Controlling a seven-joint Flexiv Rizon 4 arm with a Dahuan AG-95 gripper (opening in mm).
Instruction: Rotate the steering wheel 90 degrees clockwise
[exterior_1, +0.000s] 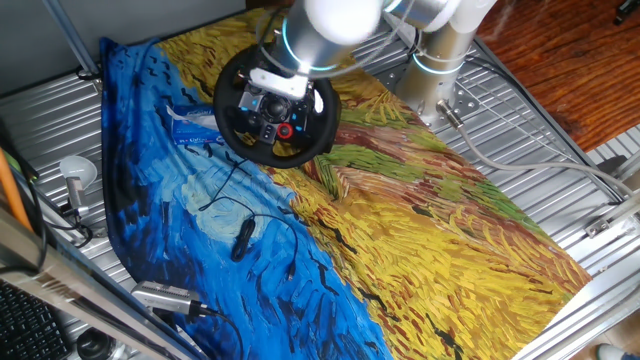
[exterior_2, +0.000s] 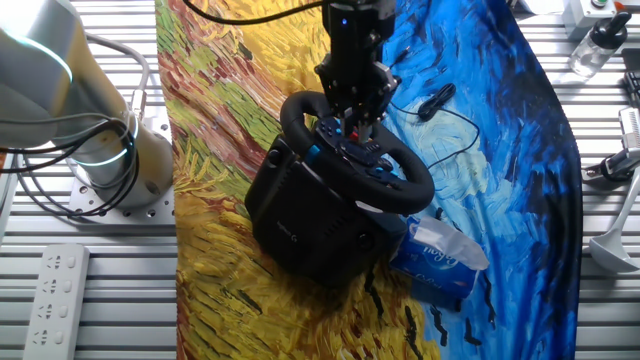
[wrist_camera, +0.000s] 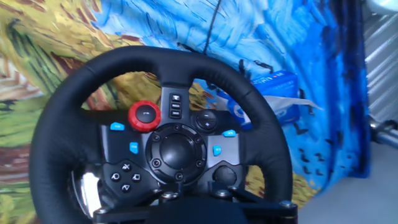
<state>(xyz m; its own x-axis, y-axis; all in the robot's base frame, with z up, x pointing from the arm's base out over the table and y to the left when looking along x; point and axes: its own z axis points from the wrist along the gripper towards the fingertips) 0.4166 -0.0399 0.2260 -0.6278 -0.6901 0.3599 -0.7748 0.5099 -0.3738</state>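
Note:
The black steering wheel stands tilted on its dark base on the painted cloth, toward the back of the table. In the hand view its thick rim fills the frame, with the red knob up and left of the round hub. My gripper comes down over the hub from above. Its two fingertips show at the bottom edge of the hand view, a little apart, just off the hub's edge. Nothing appears clamped between them. The rim's part nearest the fingers is out of frame.
A blue tissue pack lies against the wheel's base. A small black cabled device lies on the blue cloth. The arm's base stands on the slatted table beside a power strip.

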